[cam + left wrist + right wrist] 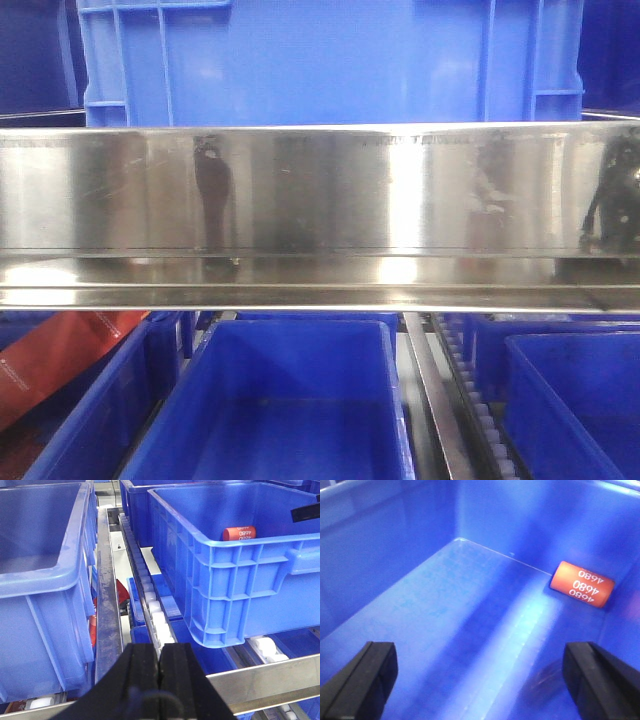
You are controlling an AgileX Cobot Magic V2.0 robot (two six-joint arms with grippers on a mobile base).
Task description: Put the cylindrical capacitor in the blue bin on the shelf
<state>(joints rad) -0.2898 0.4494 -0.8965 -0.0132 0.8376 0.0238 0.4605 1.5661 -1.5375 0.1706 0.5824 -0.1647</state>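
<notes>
My right gripper (pixel 480 675) is open and empty, low inside a blue bin (pixel 445 610). A faint dark blurred smear (pixel 542 682) lies on the bin floor near the right finger; I cannot tell what it is. No clear dark capacitor shows in any view. An orange cylinder marked 4680 (pixel 582 585) lies in the bin's far corner, and also shows in the left wrist view (pixel 239 533). My left gripper (pixel 160 652) is shut and empty, in front of the shelf's steel front rail (pixel 260 677), left of that bin (pixel 235 580).
The shelf's wide reflective rail (pixel 320 190) fills the front view, with a large blue crate (pixel 320 60) above and blue bins (pixel 290 400) below. Another blue bin (pixel 40 555) stands left of a roller track (pixel 150 600). A dark part (pixel 305 512) overhangs the bin's right side.
</notes>
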